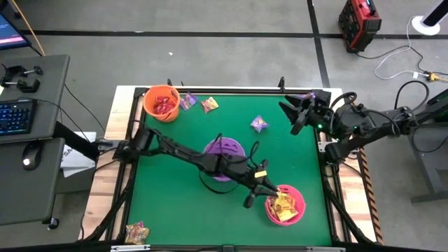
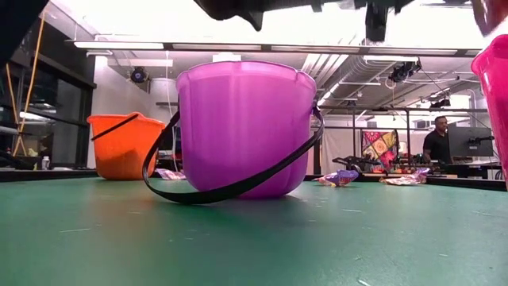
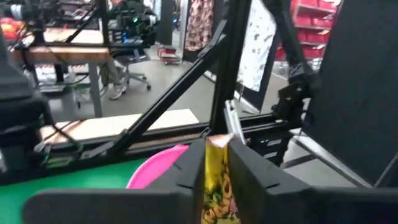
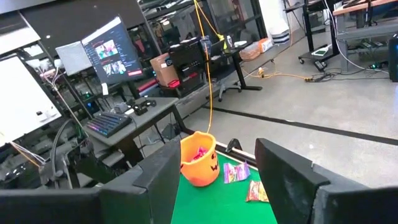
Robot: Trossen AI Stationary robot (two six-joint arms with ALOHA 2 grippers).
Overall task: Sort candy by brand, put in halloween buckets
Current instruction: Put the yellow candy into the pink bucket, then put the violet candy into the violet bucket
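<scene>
While the left gripper (image 1: pixel 260 190) hangs beside the pink bucket (image 1: pixel 297 213) near the table's front right corner, a yellow candy packet (image 3: pixel 216 186) sits pinched between its nearly closed fingers — more yellow packets already lie in that bucket. The purple bucket (image 1: pixel 225 150) stands mid-table and the orange bucket (image 1: pixel 162 103), with red candy inside, at the back left corner. Loose purple packets (image 1: pixel 260 124) lie along the back edge. The right gripper (image 1: pixel 297 112) waits at the back right corner, fingers apart, holding nothing.
</scene>
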